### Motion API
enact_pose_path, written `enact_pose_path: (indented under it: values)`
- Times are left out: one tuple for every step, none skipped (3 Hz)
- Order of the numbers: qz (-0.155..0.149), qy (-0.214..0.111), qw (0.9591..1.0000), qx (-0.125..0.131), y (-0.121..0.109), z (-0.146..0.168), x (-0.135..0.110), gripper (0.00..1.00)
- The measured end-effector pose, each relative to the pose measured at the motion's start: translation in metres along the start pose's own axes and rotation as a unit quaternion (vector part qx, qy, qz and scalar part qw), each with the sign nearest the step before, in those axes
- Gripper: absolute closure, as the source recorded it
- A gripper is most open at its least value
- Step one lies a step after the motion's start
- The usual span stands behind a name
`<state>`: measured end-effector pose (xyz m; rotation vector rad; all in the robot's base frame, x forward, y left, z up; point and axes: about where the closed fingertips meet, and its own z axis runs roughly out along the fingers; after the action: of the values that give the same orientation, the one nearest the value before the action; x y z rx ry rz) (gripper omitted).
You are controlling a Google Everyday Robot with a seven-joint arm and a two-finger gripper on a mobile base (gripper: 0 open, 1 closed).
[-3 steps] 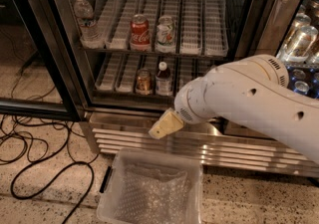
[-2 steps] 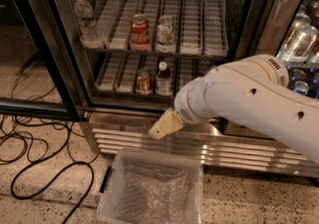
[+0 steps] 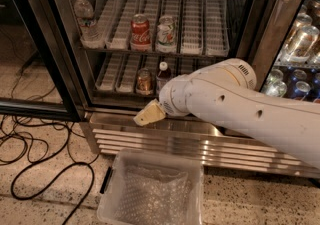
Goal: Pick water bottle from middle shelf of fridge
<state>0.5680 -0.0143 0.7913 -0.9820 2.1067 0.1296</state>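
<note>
I observe the fridge [image 3: 165, 141] filling the upper part of the frame, its compartment open to view. The middle shelf [image 3: 200, 31] runs across the upper centre. The water bottle [image 3: 86, 19] stands upright at the far left end of that shelf, in the upper left of the frame, close to the fridge's left wall. Further right on the same shelf stand a red can [image 3: 140, 32] and, just beside it, a pale can [image 3: 165, 33]; both are apart from the water bottle.

On the rack below I note a brown can [image 3: 145, 81] and a white-capped bottle of dark liquid [image 3: 163, 75] side by side.

The white arm [image 3: 240, 106] enters from the right edge and crosses the centre of the frame. The claw [image 3: 149, 114] sits at its tip, low in the centre, in front of the fridge's steel base and well below and to the right of the water bottle. It holds nothing that I can see; whether it is apart or together I cannot tell.

A clear plastic bin [image 3: 155, 155] rests on the floor at lower centre. Black cables [image 3: 30, 151] lie at lower left.
</note>
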Motion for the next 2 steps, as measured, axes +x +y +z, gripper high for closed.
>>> enact_pose_path:
  values:
    - [0.026, -0.018, 0.9994, -0.016, 0.0012, 0.0356, -0.0126, 0.00]
    - [0.026, -0.018, 0.9994, -0.016, 0.0012, 0.0356, -0.0126, 0.00]
